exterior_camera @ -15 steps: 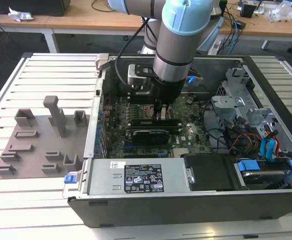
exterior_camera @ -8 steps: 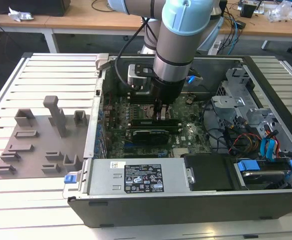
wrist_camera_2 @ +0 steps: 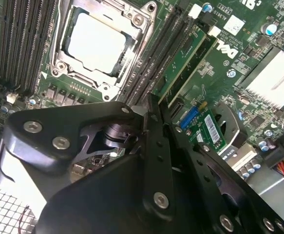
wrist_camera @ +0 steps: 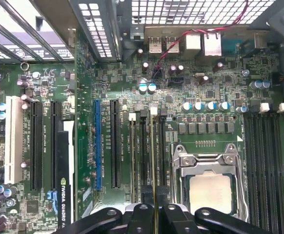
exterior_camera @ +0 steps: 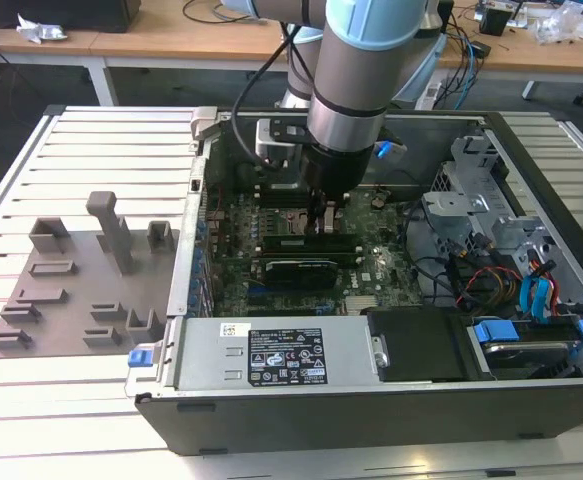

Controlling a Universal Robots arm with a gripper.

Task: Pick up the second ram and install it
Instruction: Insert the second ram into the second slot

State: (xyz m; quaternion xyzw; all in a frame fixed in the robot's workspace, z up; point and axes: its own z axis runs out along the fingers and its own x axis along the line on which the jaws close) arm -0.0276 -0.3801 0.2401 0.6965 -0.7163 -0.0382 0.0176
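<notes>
One memory stick (wrist_camera: 155,161) is being clenched edge-on by the gripper (wrist_camera: 155,214) (fingers pinching it), lined up over its slot (wrist_camera: 144,156), presumably for seating.

Green motherboard (wrist_camera: 215,92) speckled with silver-topped capacitors; black memory slots (wrist_camera: 264,161) with pale clips beside silver processor socket (wrist_camera: 211,175). Blue expansion slot (wrist_camera: 97,146) and white one farther from socket. Black gripper (wrist_camera: 154,217) with silver screws. Grey fixture plate (exterior_camera: 81,285) outside dark grey computer case (exterior_camera: 371,410); pale ribbed table (exterior_camera: 31,180).
</notes>
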